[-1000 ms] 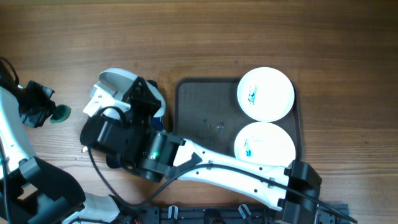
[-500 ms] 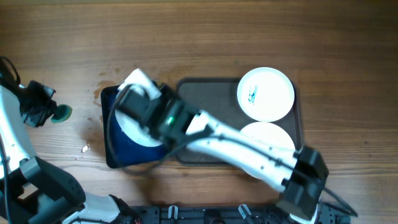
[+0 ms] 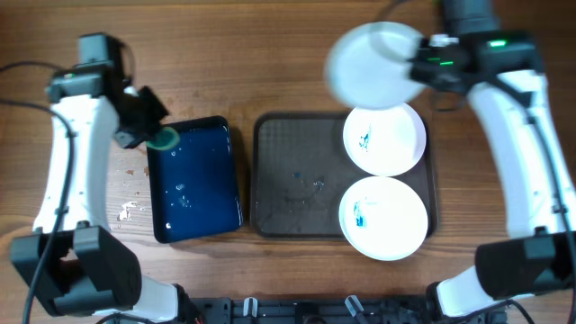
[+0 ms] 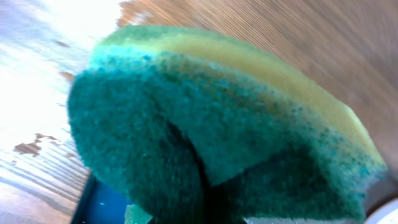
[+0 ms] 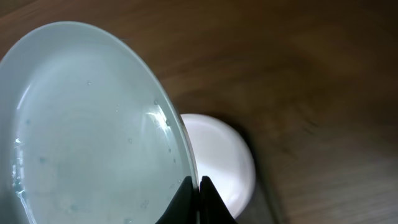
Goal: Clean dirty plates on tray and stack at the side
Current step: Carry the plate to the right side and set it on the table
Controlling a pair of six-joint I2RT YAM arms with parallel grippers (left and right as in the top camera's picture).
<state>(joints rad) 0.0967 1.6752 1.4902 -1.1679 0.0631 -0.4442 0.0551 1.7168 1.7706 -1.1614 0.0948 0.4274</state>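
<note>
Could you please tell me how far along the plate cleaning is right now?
Done: the held plate in the right tool looks wiped, wet, with no blue marks. In hand: it is held aloft, not set down; the left tool holds the sponge. Left: the far plate and the near plate, both blue-marked, on the tray; no stack shows yet.

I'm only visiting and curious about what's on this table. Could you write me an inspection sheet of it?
Surface: wooden table, white flecks left of the blue tray.
Job's things: grey tray holds far plate and near plate, both blue-marked; lifted plate is wet, no marks seen.
Clutter: blue tray with water drops.
Grippers: left gripper shut on green sponge; right gripper pinching the lifted plate's rim.
Cables: black lead by the left arm.
Surroundings: nothing seen.
</note>
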